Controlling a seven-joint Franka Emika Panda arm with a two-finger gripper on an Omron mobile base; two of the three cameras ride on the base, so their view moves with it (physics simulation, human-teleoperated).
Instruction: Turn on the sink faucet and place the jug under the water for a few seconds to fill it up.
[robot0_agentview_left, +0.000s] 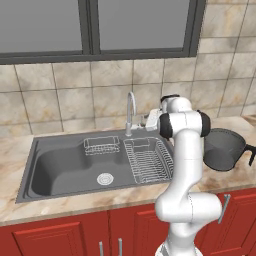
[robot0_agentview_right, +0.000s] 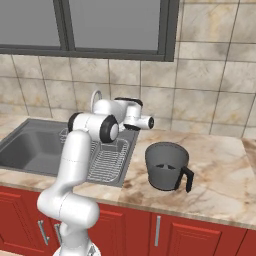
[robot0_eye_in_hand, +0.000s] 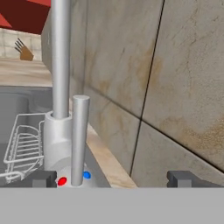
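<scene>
The chrome sink faucet (robot0_agentview_left: 131, 111) stands behind the sink (robot0_agentview_left: 60, 167). In the hand view its stem (robot0_eye_in_hand: 60, 57) rises close in front, with the small lever (robot0_eye_in_hand: 79, 135) upright at its base above a red and a blue dot. My gripper (robot0_eye_in_hand: 113, 179) is open, its fingertips (robot0_eye_in_hand: 43, 178) wide apart, and the lever stands between them near the left one without touching. From the left base view the gripper (robot0_agentview_left: 142, 125) reaches in from the right at the faucet's base. The dark grey jug (robot0_agentview_left: 222, 149) (robot0_agentview_right: 166, 166) stands upright on the counter right of the sink. The water is out of view.
A wire rack (robot0_agentview_left: 147, 160) lies in the sink's right part and a small wire basket (robot0_agentview_left: 101, 145) hangs at its back. The tiled wall (robot0_eye_in_hand: 175, 78) is close behind the faucet. Marble counter (robot0_agentview_right: 220, 165) spreads around the jug.
</scene>
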